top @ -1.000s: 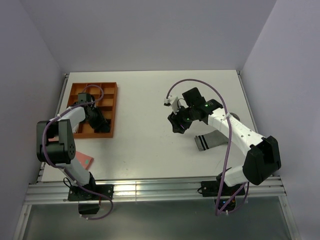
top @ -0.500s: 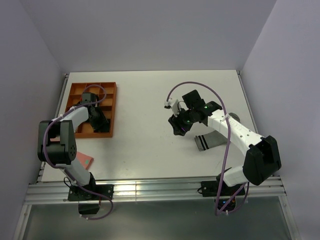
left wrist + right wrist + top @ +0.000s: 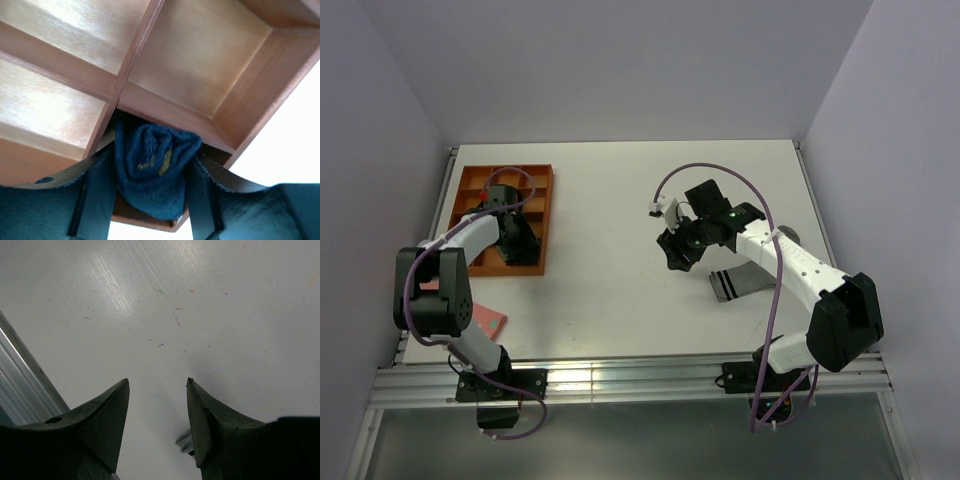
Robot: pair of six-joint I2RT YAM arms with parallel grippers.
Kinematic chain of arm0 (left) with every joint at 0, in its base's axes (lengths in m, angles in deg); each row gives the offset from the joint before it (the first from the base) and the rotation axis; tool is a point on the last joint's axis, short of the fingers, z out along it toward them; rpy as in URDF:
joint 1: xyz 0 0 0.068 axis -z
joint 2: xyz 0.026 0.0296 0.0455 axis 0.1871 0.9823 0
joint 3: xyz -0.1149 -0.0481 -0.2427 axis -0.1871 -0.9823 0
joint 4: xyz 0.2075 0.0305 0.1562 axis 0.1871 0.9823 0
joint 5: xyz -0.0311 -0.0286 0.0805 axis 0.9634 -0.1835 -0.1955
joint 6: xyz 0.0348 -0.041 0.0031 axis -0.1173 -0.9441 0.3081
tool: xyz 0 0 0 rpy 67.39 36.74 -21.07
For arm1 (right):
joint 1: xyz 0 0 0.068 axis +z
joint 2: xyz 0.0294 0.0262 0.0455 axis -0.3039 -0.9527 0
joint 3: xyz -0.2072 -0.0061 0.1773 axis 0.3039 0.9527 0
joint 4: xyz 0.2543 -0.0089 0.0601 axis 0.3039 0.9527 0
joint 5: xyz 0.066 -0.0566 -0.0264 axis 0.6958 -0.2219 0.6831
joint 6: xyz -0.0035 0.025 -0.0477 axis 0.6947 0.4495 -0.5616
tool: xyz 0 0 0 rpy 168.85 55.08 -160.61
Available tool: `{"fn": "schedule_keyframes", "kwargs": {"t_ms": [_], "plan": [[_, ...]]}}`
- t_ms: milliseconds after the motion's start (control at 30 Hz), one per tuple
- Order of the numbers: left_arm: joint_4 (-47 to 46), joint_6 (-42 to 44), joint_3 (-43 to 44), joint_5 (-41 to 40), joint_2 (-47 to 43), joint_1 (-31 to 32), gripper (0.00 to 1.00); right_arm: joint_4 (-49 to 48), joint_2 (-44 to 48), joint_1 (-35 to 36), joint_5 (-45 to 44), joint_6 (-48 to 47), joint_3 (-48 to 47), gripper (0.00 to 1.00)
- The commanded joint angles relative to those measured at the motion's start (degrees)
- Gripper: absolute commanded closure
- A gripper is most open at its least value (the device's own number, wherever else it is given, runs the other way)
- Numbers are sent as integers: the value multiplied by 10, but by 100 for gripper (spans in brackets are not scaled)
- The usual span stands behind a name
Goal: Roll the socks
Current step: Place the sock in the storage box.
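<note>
A rolled dark navy sock [image 3: 152,175] with small yellow marks lies in a near corner compartment of the orange wooden tray [image 3: 477,183]. My left gripper [image 3: 150,165] stands open around it, one finger on each side, close to the roll. From above, that gripper [image 3: 520,243] hides the roll. A grey sock with a dark-striped cuff [image 3: 738,282] lies flat on the table, right of centre. My right gripper [image 3: 678,250] hovers open just left of it with nothing between its fingers. A bit of the grey cuff [image 3: 185,442] shows beside its right finger [image 3: 200,425].
The tray's wooden dividers [image 3: 165,107] form several compartments; those just beyond the roll hold nothing. A pink sock with a teal spot [image 3: 488,320] lies near the front left table edge, beside the left arm. White table surface [image 3: 610,210] stretches between the arms.
My left gripper has spread its jaws around the navy roll and shifted slightly within the tray. The right arm has hardly moved.
</note>
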Motion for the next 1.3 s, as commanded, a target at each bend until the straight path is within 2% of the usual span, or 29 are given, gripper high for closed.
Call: {"fn": "schedule_keyframes", "kwargs": {"t_ms": [0,200,600,767,1000,1267], "plan": [[11,-4,-2,-16,-36,-1,42,-9,19,-5,0,-6,-5,43],[15,-2,-2,-19,-54,-1,39,-6,18,-5,1,-6,-8,43],[33,1,15,-20,-86,-1,41,-7,14,-5,1,-4,-9,44],[21,-3,10,-26,-72,2,46,-6,15,-5,2,-4,-8,44],[12,-14,10,-41,-47,2,59,-10,13,-5,3,-8,3,45],[1,-22,6,-52,-14,2,62,-8,16,-5,3,-12,5,45]]}}
